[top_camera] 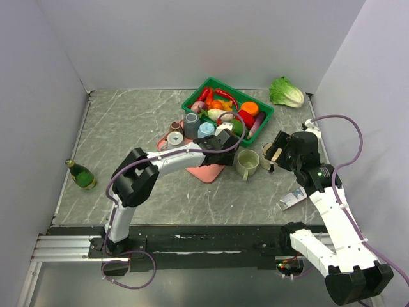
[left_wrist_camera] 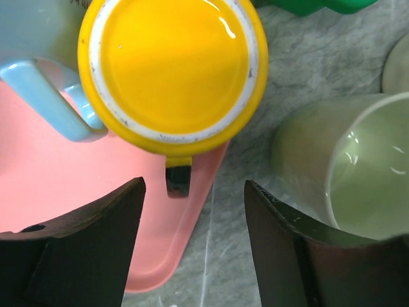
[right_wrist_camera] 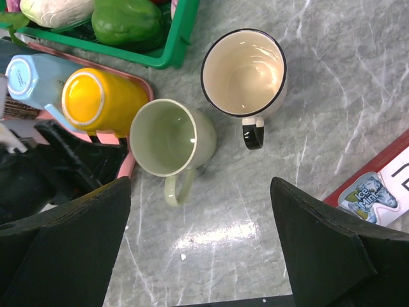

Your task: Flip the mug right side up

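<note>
A yellow mug (left_wrist_camera: pixel 172 64) with a black handle (left_wrist_camera: pixel 177 179) stands upside down on the pink tray (left_wrist_camera: pixel 64 185), base facing up; it also shows in the right wrist view (right_wrist_camera: pixel 105 101). My left gripper (left_wrist_camera: pixel 193 185) is open and empty directly above it, jaws on either side of the handle and apart from it; in the top view the left gripper (top_camera: pixel 225 137) hides the mug. My right gripper (right_wrist_camera: pixel 200 185) is open and empty above the bare table, near an upright pale green mug (right_wrist_camera: pixel 171 137).
A light blue mug (left_wrist_camera: pixel 32 38) stands upside down against the yellow one. A cream mug (right_wrist_camera: pixel 244 73) stands upright by the green one. A green basket (top_camera: pixel 227 105) of vegetables, cabbage (top_camera: pixel 286 93), bottle (top_camera: pixel 81 174) and packet (top_camera: pixel 294 197) lie around.
</note>
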Controlling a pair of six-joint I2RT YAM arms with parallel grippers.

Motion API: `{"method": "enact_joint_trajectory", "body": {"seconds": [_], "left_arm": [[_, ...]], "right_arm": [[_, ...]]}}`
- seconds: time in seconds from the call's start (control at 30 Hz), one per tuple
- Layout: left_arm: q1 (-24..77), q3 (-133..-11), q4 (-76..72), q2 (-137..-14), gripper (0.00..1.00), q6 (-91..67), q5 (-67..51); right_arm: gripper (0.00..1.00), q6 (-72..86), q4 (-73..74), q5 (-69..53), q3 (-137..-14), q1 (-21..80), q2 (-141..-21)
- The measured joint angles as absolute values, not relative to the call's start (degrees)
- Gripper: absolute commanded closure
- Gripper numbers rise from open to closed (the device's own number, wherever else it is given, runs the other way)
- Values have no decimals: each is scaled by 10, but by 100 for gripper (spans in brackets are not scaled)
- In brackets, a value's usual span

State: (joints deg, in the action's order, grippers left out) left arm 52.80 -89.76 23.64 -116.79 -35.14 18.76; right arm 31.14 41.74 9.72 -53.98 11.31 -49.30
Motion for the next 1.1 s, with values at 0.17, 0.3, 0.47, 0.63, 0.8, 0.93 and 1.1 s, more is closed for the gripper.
{"method": "enact_joint_trajectory", "body": {"seconds": [0.17,0.3,0.47,0.63,0.8,0.93,1.1], "left_arm": [[520,-900,232,-1180,41,-341,187],[512,-900,229,-1182,50,-336,188],[501,-901,221,-1187,55,-334,187],[501,-910,222,-1193,67,-335,182],[503,-920,226,-1198,95,-331,181],[504,-924,232,-1198,99,-325,184],[504,-924,232,-1198,99,-324,183]], "right_arm": [[6,317,418,96,-539,113,-493],[6,321,417,95,-538,113,-493],[6,321,418,95,-531,113,-492],[7,324,418,93,-531,113,-492],[7,332,416,82,-522,113,-491],[7,335,416,76,-516,113,-491],[0,334,416,69,-514,113,-491]]}}
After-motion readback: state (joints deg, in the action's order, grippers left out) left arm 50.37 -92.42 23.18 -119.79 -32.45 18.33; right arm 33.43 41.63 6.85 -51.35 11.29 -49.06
